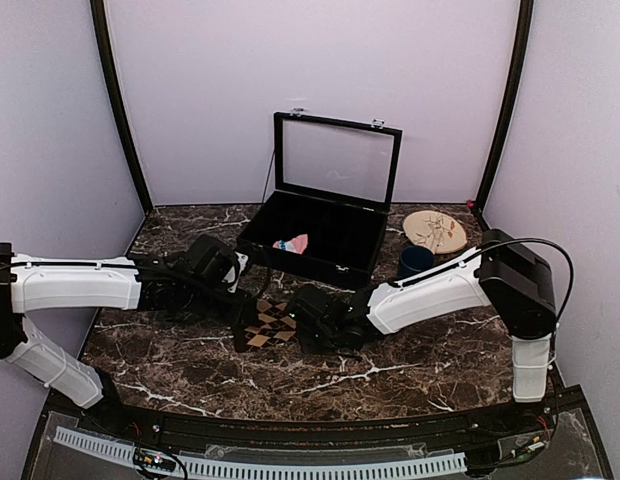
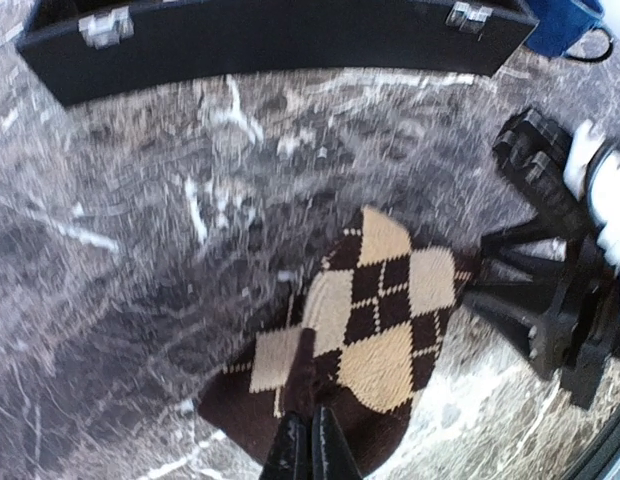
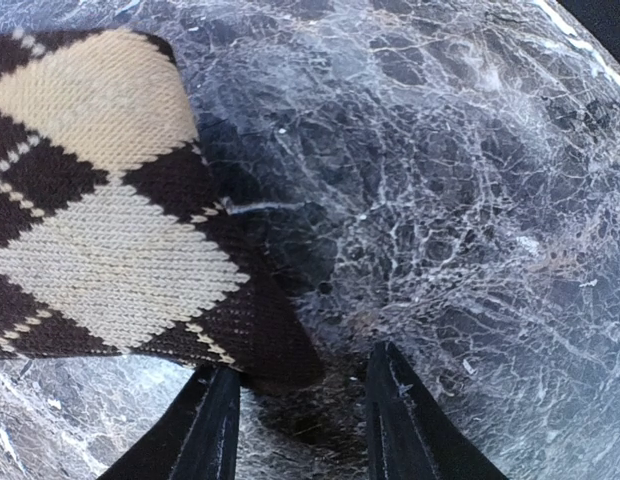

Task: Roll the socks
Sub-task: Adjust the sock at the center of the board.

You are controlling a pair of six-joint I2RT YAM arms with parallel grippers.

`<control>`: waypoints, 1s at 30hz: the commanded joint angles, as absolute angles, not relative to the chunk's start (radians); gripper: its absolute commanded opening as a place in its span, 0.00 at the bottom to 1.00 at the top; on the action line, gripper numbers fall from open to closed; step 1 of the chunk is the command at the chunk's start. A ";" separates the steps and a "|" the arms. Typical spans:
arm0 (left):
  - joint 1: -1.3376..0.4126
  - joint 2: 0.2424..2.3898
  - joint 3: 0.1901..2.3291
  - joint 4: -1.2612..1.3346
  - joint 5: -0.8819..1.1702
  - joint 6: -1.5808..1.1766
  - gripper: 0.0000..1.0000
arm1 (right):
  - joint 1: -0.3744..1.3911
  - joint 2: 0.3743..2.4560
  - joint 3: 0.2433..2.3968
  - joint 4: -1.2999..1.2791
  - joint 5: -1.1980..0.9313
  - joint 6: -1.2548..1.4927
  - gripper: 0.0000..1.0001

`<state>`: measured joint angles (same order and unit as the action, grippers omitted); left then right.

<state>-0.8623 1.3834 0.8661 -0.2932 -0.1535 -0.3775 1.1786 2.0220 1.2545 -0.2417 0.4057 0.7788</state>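
The dark brown sock with tan argyle diamonds (image 1: 269, 324) lies folded on the marble table between my two grippers. My left gripper (image 1: 240, 328) is at its left end. In the left wrist view the left gripper (image 2: 310, 447) is shut, pinching a ridge of the brown sock (image 2: 375, 320). My right gripper (image 1: 308, 322) is at the sock's right end. In the right wrist view the right gripper (image 3: 305, 420) is open, and a dark corner of the sock (image 3: 100, 220) reaches in between the fingers beside the left fingertip (image 3: 218, 420). The pink sock (image 1: 291, 243) lies inside the black case.
A black case (image 1: 350, 268) with its glass lid raised stands behind the sock; its front wall also shows in the left wrist view (image 2: 270, 40). A blue cup (image 1: 415, 262) and a round wooden disc (image 1: 435, 232) are at the back right.
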 commanded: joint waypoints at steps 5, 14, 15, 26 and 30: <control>-0.870 1.319 0.763 -0.319 -0.125 -0.453 0.00 | 1.188 2.062 1.267 -0.265 0.394 0.770 0.41; -0.872 1.318 0.715 -0.307 -0.121 -0.472 0.00 | 1.189 2.062 1.275 -0.270 0.396 0.767 0.41; -0.873 1.322 0.713 -0.303 -0.123 -0.474 0.00 | 1.189 2.062 1.275 -0.271 0.396 0.767 0.41; -0.876 1.397 0.689 -0.246 -0.169 -0.474 0.00 | 1.189 2.059 1.280 -0.279 0.397 0.759 0.41; -0.876 1.430 0.689 -0.226 -0.176 -0.466 0.00 | 1.189 2.056 1.279 -0.283 0.398 0.758 0.41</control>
<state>-0.8688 1.4094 0.7017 -0.2497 -0.1520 -0.4679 1.1790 2.0315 1.2682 -0.2440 0.4046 0.7616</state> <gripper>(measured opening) 0.017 0.407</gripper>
